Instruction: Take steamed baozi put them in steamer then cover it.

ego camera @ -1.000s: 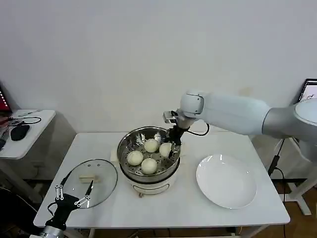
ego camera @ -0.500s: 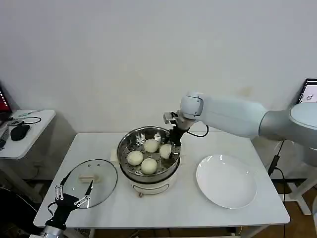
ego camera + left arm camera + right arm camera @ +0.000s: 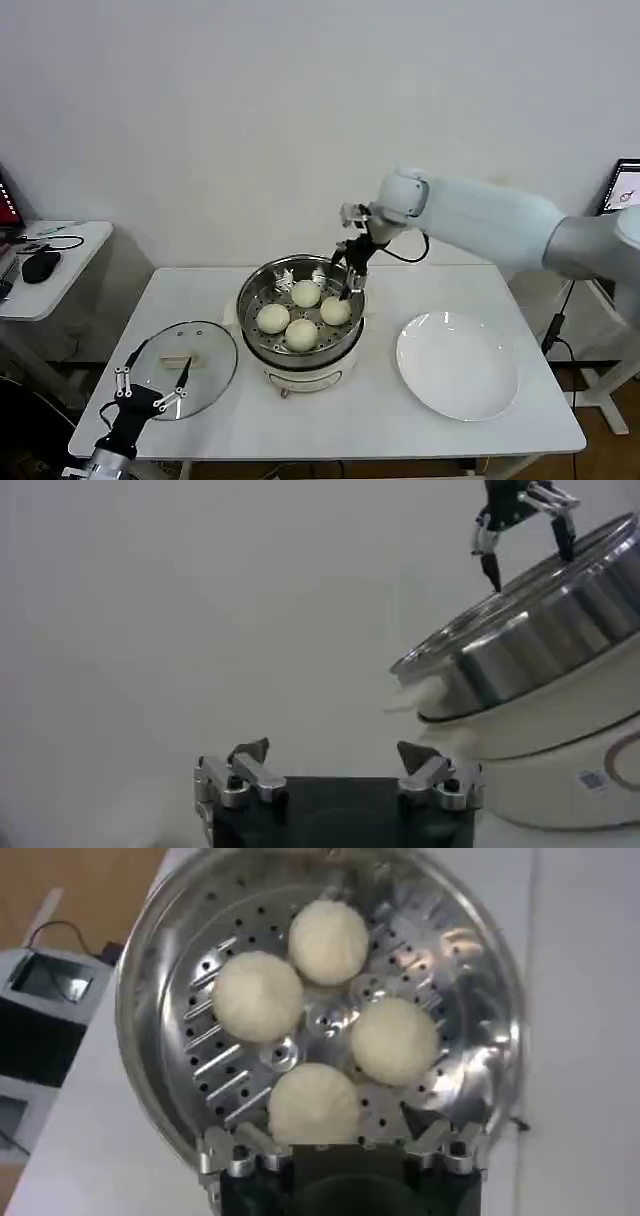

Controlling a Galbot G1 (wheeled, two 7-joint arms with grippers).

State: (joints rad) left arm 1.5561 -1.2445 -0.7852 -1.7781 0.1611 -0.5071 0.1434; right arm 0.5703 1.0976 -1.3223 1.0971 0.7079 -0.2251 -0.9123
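Right tool (image 3: 347,272): you have it hanging just above the steamer's (image 3: 255,290) far right rim, fingers spread and holding nothing; from the left wrist view you see it (image 3: 522,525) over the far edge of the basket (image 3: 540,620).
Right fingers: look at the right wrist view, the two fingertips (image 3: 232,1148) stand parted, with the buns below them.
Buns: all four buns (image 3: 303,311) sit inside the steel basket, clustered near its centre on the perforated floor; in the right wrist view you see them (image 3: 328,1033) close together in a rough diamond, neighbours nearly touching.
Steamer: it stands mid-worktop (image 3: 330,420) on its cream pot base, uncovered; the right wrist view looks straight down into it (image 3: 480,978).
Lid: the glass lid (image 3: 183,369) lies flat on the worktop to the left of the steamer, close beside it, cream handle facing up.
Left tool (image 3: 148,383): you have it raised at the front left corner of the worktop, over the lid's near edge, fingers released and gripping nothing; its own camera shows the tips (image 3: 337,765) apart, pointed toward the pot base.
Plate: the white plate (image 3: 458,365) rests on the worktop to the right of the steamer.
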